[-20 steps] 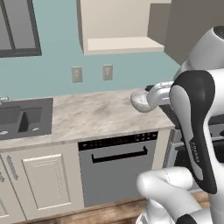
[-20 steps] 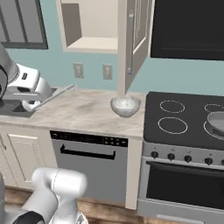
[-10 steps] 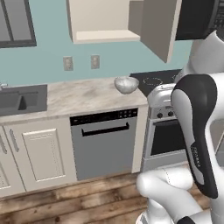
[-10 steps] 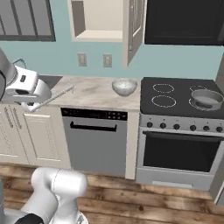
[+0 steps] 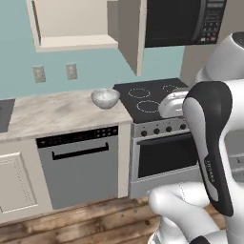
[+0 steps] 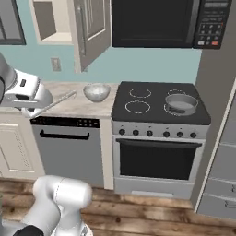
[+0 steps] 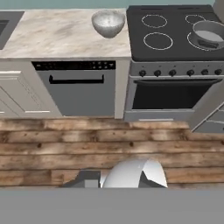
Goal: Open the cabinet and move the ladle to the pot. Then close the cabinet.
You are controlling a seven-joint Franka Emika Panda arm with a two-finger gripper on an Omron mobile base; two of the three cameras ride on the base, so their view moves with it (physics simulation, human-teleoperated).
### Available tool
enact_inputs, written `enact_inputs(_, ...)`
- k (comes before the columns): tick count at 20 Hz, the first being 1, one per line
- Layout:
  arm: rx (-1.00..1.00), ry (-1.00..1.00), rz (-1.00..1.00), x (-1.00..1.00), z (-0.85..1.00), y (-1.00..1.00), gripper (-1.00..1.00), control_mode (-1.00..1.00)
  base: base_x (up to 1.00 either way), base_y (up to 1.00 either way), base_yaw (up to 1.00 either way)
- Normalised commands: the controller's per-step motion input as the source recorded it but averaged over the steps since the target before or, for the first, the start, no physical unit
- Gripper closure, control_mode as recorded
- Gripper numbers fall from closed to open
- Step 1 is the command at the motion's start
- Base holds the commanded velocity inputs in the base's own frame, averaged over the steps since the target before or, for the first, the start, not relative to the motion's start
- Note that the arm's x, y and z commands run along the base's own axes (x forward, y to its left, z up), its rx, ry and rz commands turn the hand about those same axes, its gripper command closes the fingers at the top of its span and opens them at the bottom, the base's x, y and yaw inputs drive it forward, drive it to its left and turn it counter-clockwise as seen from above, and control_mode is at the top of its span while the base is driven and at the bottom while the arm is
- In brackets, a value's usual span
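Nearest is the wood-plank floor (image 7: 57, 144), broad and open in front of the appliances. A thin whitish-silver ladle (image 6: 54, 103) with a straight handle juts out from the white arm's hand at the left of the right base view, slanting over the near edge of the counter. The two-finger gripper (image 6: 33, 110) looks to be holding its lower end, but the fingers are hidden under the hand, so I cannot tell how wide they stand.

Behind the floor run the grey dishwasher front (image 7: 76, 87) and, to its right, the steel oven with black glass door (image 6: 159, 159). On the mottled beige stone counter (image 5: 52, 112) a speckled grey-white rounded bowl (image 6: 97, 92) sits close to the stove's left edge. The black four-ring cooktop (image 6: 147, 97) carries the shallow round grey metal pot (image 6: 181, 103) on its near right burner, well apart from the bowl.

Farther up, the beige upper wall cabinet (image 5: 71, 24) stands open, its raised-panel door (image 6: 92, 30) swung out over the bowl, beside the black microwave (image 6: 156, 23).
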Motion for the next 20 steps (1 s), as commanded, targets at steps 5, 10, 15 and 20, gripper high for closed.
enact_inputs(5,0.00,0.00,0.00,0.00,0.00,0.00,1.00,1.00,0.61,-0.98,-0.07)
enact_inputs(10,0.00,0.00,0.00,0.00,0.00,0.00,1.00,1.00,0.61,-0.85,-0.03)
enact_inputs(15,0.00,0.00,0.00,0.00,0.00,0.00,1.00,1.00,0.59,-0.56,0.00)
enact_inputs(20,0.00,0.00,0.00,0.00,0.00,0.00,1.00,1.00,0.62,-0.28,0.00)
